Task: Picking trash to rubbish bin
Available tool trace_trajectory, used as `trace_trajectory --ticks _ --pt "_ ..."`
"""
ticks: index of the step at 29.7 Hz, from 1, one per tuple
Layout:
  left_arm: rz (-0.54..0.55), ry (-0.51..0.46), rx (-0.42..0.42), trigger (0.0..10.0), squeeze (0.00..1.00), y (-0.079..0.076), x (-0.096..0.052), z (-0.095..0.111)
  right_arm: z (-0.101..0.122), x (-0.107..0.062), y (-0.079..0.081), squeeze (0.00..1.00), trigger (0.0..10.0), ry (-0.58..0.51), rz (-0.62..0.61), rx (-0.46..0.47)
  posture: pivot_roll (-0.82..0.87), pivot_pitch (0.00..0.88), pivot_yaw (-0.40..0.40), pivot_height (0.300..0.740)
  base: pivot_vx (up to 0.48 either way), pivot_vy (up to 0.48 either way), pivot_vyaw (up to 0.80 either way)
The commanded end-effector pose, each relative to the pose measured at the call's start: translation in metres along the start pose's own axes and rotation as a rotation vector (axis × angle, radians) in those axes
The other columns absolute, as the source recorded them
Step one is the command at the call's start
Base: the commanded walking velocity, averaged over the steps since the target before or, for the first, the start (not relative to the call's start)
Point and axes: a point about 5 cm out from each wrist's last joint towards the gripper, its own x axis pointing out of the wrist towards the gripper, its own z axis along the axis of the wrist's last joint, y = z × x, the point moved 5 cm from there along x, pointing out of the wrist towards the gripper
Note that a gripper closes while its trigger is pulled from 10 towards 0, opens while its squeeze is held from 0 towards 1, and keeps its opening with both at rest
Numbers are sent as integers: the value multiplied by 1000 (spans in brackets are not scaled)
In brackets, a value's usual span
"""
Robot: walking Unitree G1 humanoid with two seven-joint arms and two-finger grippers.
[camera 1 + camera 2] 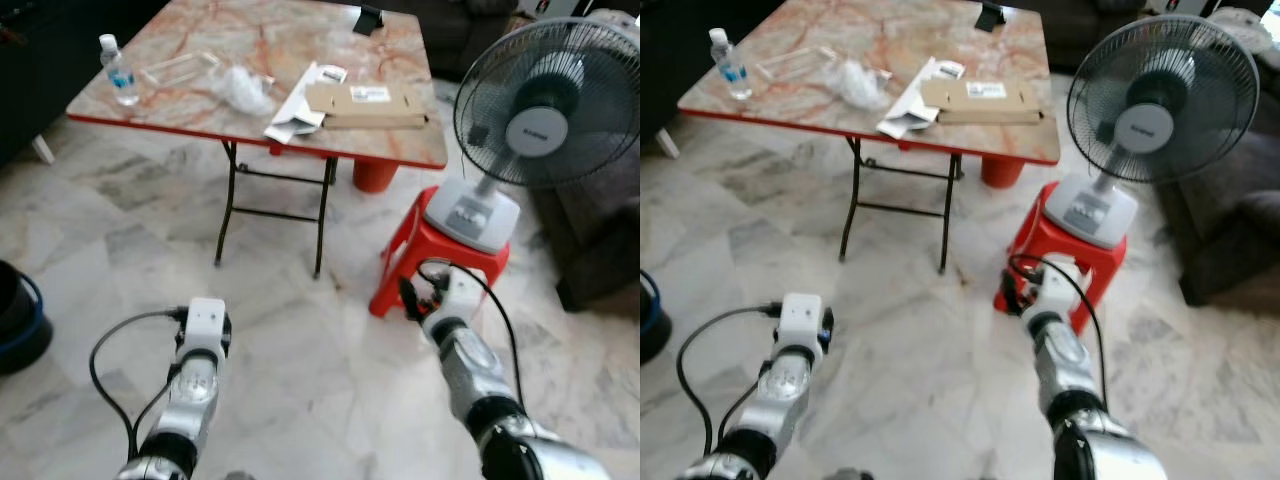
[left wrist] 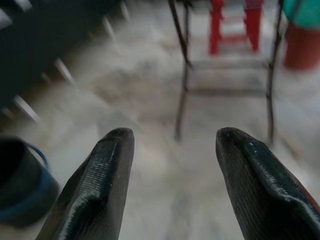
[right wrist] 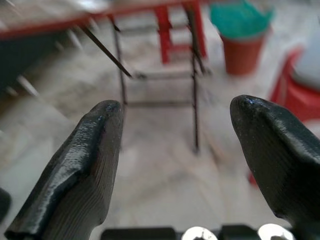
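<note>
Head views: trash untouched on the bench [image 1: 180, 95] — crumpled plastic [image 1: 240, 88], papers [image 1: 300, 110], cardboard [image 1: 365, 105], bottle [image 1: 118, 70]. Dark bin [image 1: 20, 320] at far left on floor. Red stool [image 1: 440, 260] with fan [image 1: 545, 100] crowding the right.

Left wrist: left pincer [image 2: 172, 185] spread, empty.

Right wrist: right pincer [image 3: 172, 165] spread, empty; everything left to do.

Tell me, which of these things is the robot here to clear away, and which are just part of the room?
Likely for the job:
crumpled plastic wrap
clear plastic tray
torn papers
flat cardboard
water bottle, possibly
dark bin with blue rim

Just standing about:
folding table
fan
red stool
</note>
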Motion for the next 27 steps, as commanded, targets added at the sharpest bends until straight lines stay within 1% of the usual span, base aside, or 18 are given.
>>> trace_trajectory --ticks 1,2,3,4,7,8,10,11,14,17,20,22,24,25,26,27 --pt "-3 -82 59 10000 0 -11 3 21 16 3 0 0 10000 -65 0 2 14 157 -80 740 0 0 0" --pt "-34 -104 83 10000 0 -15 5 28 23 6 6 0 10000 -91 19 3 13 157 -78 740 0 0 0" --pt "-53 -119 88 10000 0 -19 6 33 29 8 11 0 10000 -110 33 -1 13 157 -78 740 0 0 0" --pt "-57 -160 64 10000 0 -19 7 46 40 12 20 0 10000 -146 50 3 11 157 -71 740 0 0 0" --pt "-53 -206 12 10000 0 -18 7 60 48 16 29 0 10000 -168 67 21 9 156 -71 740 0 0 0" --pt "-39 -236 -6 10000 0 -17 7 70 51 17 37 0 10000 -178 93 15 8 156 -67 740 0 0 0" --pt "-14 -283 7 10000 0 -15 7 83 55 18 49 0 10000 -196 129 5 12 156 -68 740 142 0 0" --pt "-6 -295 14 10000 0 -14 6 86 56 18 52 0 10000 -202 139 3 15 155 -69 740 285 0 0" --pt "2 -305 20 10000 0 -14 6 91 58 18 57 0 10000 -216 149 -8 15 155 -69 740 319 0 0" --pt "-12 -305 21 10000 0 -16 7 96 59 19 61 0 10000 -218 150 24 15 155 -68 740 404 0 663" --pt "-10 -306 22 10000 0 -13 6 97 59 19 65 0 10000 -216 153 50 15 155 -63 740 404 0 0" --pt "-7 -304 22 10000 0 -12 5 98 58 19 67 0 10000 -204 159 38 16 155 -62 740 405 0 0" --pt "-3 -303 21 10000 0 -11 5 98 59 19 71 0 10000 -215 171 35 19 153 -60 740 401 0 0" --pt "-1 -300 25 10000 0 -10 5 97 61 17 76 0 10000 -232 191 26 19 153 -57 740 401 0 438" --pt "-1 -300 25 10000 0 -10 5 97 61 17 76 0 10000 -232 191 26 19 153 -57 740 401 0 438" --pt "1 -296 24 10000 0 -9 5 97 62 16 79 0 10000 -240 205 19 23 151 -58 740 401 0 625"
